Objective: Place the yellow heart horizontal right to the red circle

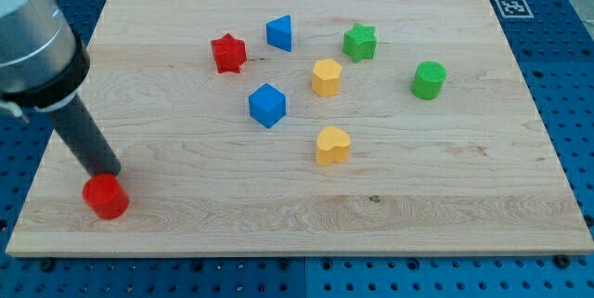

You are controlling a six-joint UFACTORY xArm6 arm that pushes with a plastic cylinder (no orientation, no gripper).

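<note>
The yellow heart (pixel 332 145) lies near the middle of the wooden board (pixel 445 187). The red circle (pixel 106 196) lies at the view's bottom left corner of the board. My tip (pixel 109 174) rests right at the top edge of the red circle, touching or nearly touching it. The rod slants up to the view's upper left. The yellow heart is far to the right of the tip, and somewhat higher in the view than the red circle.
A red star (pixel 227 53), a blue triangular block (pixel 279 33), a blue cube (pixel 267 105), a yellow pentagon-like block (pixel 326 77), a green star (pixel 359 42) and a green circle (pixel 428 80) lie across the upper half of the board.
</note>
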